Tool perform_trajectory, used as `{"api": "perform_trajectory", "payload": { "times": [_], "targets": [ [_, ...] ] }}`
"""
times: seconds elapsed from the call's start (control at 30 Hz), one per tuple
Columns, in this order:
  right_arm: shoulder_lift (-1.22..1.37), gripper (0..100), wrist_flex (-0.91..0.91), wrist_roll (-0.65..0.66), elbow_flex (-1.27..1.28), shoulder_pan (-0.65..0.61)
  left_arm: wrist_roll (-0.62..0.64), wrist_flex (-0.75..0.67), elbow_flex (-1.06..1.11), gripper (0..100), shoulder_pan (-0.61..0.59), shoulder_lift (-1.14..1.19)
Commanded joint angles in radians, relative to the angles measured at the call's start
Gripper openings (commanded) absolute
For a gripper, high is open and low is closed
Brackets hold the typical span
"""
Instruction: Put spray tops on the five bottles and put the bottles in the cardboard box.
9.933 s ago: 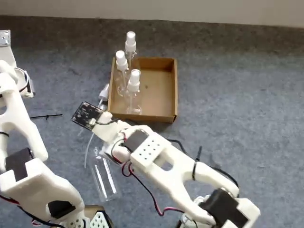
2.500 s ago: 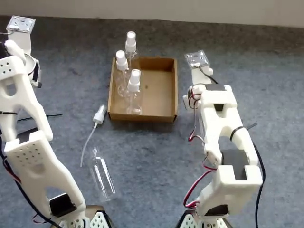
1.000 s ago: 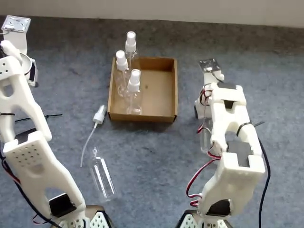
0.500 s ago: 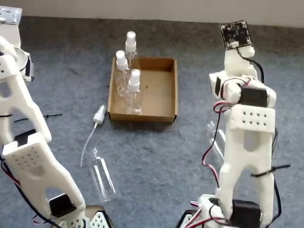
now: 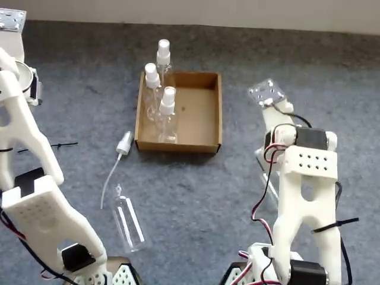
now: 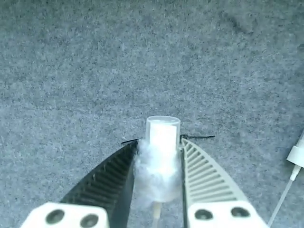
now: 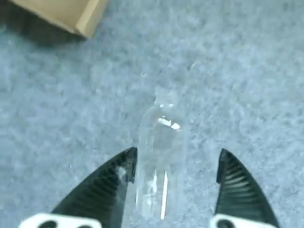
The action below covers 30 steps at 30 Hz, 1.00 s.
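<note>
My left gripper [image 6: 159,141] is shut on a white spray top [image 6: 162,154] and holds it above the carpet; in the high view the left arm [image 5: 18,124] stands at the far left. My right gripper [image 7: 176,156] is open, its fingers either side of a clear uncapped bottle [image 7: 159,161] lying on the carpet right of the cardboard box [image 5: 199,113]. Three capped bottles [image 5: 167,116] stand in the box's left side. Another uncapped bottle [image 5: 127,221] lies front left, near a loose spray top [image 5: 123,144].
A black cable tie [image 5: 59,145] lies on the carpet at the left. The box's corner [image 7: 61,12] sits a short way beyond the right gripper. The right half of the box is bare cardboard. Grey carpet stretches between the box and the arm bases.
Over the last second the right arm reared up, then came back down over the bottle right of the box. The left arm has barely shifted and still holds the spray top.
</note>
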Motion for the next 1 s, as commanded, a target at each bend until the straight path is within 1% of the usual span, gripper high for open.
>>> {"api": "perform_trajectory", "payload": {
  "times": [0.0, 0.23, 0.4, 0.47, 0.6, 0.67, 0.73, 0.87, 0.97],
  "targets": [
    [-0.031, 24.2, -0.021, 0.026, 0.061, 0.01, 0.0, 0.002, -0.001, 4, -0.012, -0.062],
    [-0.031, 24.2, -0.249, 0.029, 0.344, 0.01, 0.002, 0.002, -0.001, 4, -0.007, -0.061],
    [-0.031, 23.8, -0.395, 0.029, 0.467, 0.01, 0.0, 0.002, -0.001, 4, -0.008, -0.061],
    [-0.03, 19.5, -0.444, 0.026, 0.49, 0.01, 0.0, 0.002, 0.001, 4, -0.012, -0.059],
    [-0.028, 6.9, -0.549, 0.026, 0.499, 0.012, 0.0, 0.002, 0.001, 4, -0.013, -0.061],
    [-0.008, 4.9, -0.561, 0.026, 0.492, 0.022, 0.0, 0.002, 0.001, 4, -0.013, -0.061],
    [0.045, 4.8, -0.568, 0.025, 0.463, 0.068, 0.0, 0.003, 0.001, 4, -0.013, -0.061],
    [0.257, 4.6, -0.572, 0.011, 0.208, 0.166, 0.0, 0.003, 0.002, 4, -0.019, -0.062],
    [0.46, 4.6, -0.572, -0.064, 0.001, 0.229, 0.0, 0.003, 0.001, 4, -0.024, -0.062]
  ]
}}
